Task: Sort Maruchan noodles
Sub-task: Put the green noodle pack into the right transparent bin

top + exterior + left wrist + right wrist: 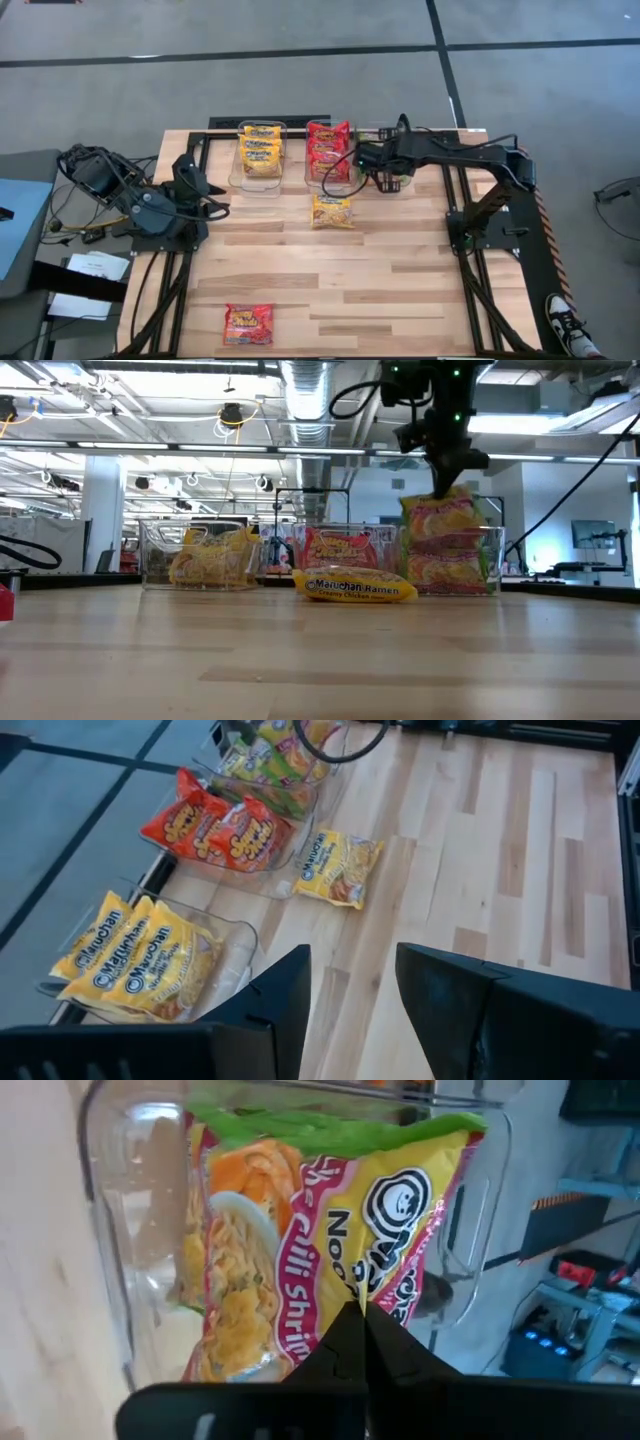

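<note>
Three clear bins stand in a row at the table's far side. One (236,150) holds yellow Maruchan noodles, the middle one (306,152) holds red ones, and the right one (495,560) has a green-and-yellow packet (447,572) lying in it. My right gripper (362,1318) is over that right bin, shut on another green-and-yellow packet (440,518). A loose yellow packet (332,211) lies flat before the bins, and a red one (248,324) lies near the front edge. My left gripper (352,960) waits open at the table's left side, raised and holding nothing. My right gripper pinches the green-and-yellow packet between its two shut fingers at the packet's upper edge (375,1295). The fingers slant down from above. The packet hangs below them, a little tilted, with its lower part inside the right bin above the packet lying there.
The bare wooden table top (400,270) stretches between the bins and the front edge. Black frame rails (460,250) run along both sides of it. Cables loop around the right arm (460,155) above the bins.
</note>
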You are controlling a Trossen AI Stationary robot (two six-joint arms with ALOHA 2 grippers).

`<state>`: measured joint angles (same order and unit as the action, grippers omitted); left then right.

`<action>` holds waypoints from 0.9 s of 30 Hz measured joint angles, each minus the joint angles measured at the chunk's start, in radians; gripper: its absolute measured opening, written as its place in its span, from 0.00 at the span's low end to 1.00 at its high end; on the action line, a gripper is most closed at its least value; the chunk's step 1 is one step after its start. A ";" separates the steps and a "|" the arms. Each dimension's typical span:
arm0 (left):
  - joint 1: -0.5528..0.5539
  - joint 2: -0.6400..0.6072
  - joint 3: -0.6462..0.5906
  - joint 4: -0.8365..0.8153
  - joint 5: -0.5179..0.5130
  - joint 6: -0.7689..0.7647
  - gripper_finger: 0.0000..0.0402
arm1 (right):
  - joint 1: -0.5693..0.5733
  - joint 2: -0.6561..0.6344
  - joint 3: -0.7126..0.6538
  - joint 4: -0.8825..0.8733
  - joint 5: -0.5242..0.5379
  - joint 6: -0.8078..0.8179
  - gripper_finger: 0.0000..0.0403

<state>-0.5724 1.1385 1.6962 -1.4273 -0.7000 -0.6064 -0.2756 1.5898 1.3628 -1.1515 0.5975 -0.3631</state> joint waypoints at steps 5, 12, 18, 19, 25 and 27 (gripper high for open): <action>0.000 0.000 0.000 0.001 -0.007 -0.003 0.34 | -0.010 0.000 -0.028 0.091 -0.046 -0.041 0.01; 0.000 0.000 0.000 0.004 -0.022 -0.017 0.34 | -0.014 0.000 -0.029 0.102 -0.096 -0.056 0.01; 0.000 0.000 0.000 0.004 -0.022 -0.022 0.34 | -0.030 0.000 -0.029 0.067 -0.231 0.018 0.02; 0.000 0.000 0.000 0.004 -0.022 -0.025 0.34 | -0.034 0.000 -0.029 0.056 -0.243 0.037 0.02; 0.000 0.000 0.000 0.003 -0.022 -0.025 0.34 | -0.061 0.001 -0.029 0.033 -0.384 0.127 0.02; 0.000 0.000 0.000 0.003 -0.022 -0.025 0.34 | -0.077 0.001 -0.030 0.034 -0.443 0.163 0.02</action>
<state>-0.5724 1.1389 1.6962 -1.4239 -0.7223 -0.6312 -0.3521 1.5909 1.3330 -1.1178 0.1541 -0.2000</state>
